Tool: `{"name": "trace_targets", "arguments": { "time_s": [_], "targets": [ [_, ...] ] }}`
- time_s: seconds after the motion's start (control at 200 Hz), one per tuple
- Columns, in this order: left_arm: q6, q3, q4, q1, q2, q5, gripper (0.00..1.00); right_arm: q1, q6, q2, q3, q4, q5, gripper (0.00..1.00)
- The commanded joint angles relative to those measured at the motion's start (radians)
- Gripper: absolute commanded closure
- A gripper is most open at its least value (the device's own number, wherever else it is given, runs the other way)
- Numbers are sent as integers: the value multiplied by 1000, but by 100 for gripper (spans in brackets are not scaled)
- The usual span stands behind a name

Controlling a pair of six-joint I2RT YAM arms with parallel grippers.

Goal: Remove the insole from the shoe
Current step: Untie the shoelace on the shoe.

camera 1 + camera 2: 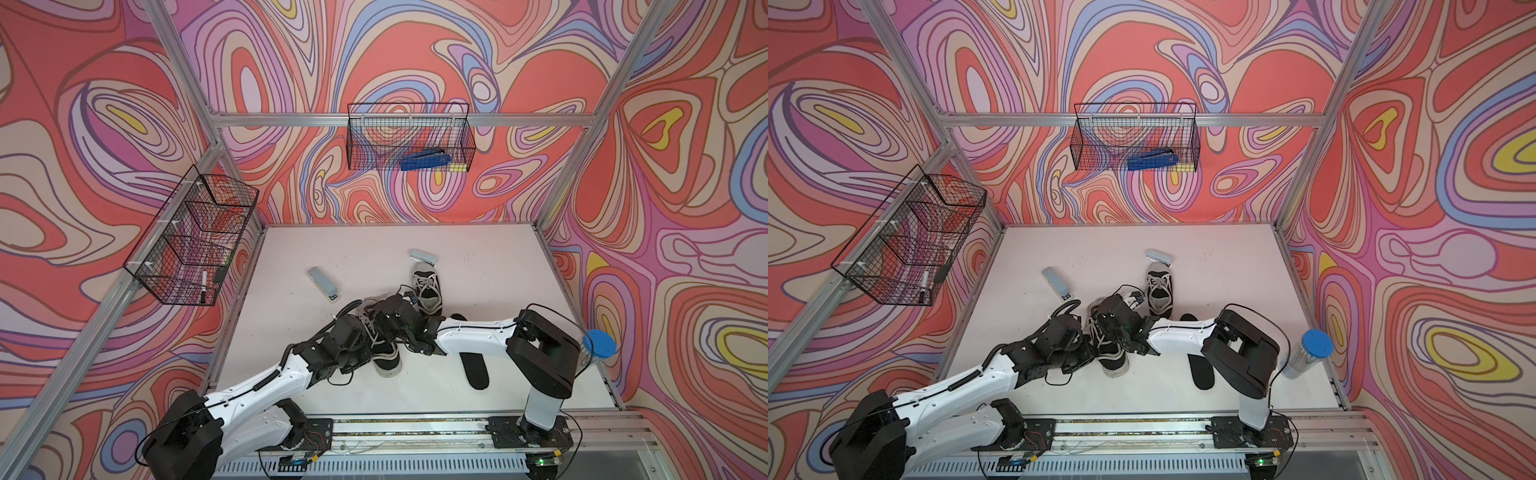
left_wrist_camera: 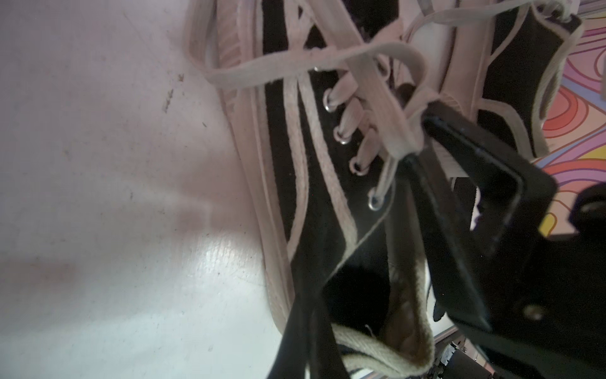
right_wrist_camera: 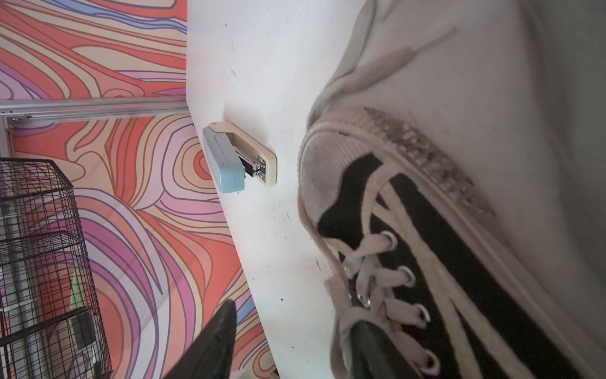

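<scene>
A black canvas shoe (image 1: pixel 386 361) (image 2: pixel 311 164) with cream laces lies at the table's middle, heel toward the front. My left gripper (image 2: pixel 311 347) (image 1: pixel 368 334) is shut on the shoe's side wall by the heel opening. My right gripper (image 3: pixel 292 347) (image 1: pixel 388 318) stands open over the laces, with one of its fingers (image 3: pixel 370 351) pushed in under them by the tongue and the other off the shoe's side. The shoe's inside is dark, so I cannot make out anything in it. A black insole (image 1: pixel 473 368) (image 1: pixel 1202 372) lies flat on the table under the right arm.
A second matching shoe (image 1: pixel 428 291) sits just behind. Two pale blue staplers (image 1: pixel 323 282) (image 1: pixel 424 257) lie further back. Wire baskets (image 1: pixel 409 137) (image 1: pixel 191 237) hang on the back and left walls. A blue-lidded clear bottle (image 1: pixel 596 345) stands at the right edge.
</scene>
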Motion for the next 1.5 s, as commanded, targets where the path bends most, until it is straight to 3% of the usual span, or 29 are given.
{"name": "trace_targets", "arguments": {
  "time_s": [0.0, 0.391, 0.736, 1.067, 1.212, 1.492],
  "targets": [
    [1, -27, -71, -8, -30, 32, 100, -28, -68, 40, 68, 31, 64, 40],
    [52, -44, -178, -7, -115, 69, 100, -132, -256, 242, 357, -119, 117, 33],
    [107, -38, -248, 9, -133, 109, 100, -197, -378, 352, 494, -207, 151, 32],
    [111, -50, -292, 16, -181, 93, 100, -284, -693, 472, 790, -358, 38, 37],
    [103, -50, -281, 17, -180, 76, 100, -289, -860, 404, 809, -442, 7, 43],
    [85, -74, -233, 23, -181, 74, 100, -289, -1065, 119, 658, -664, 68, 43]
  ]
}}
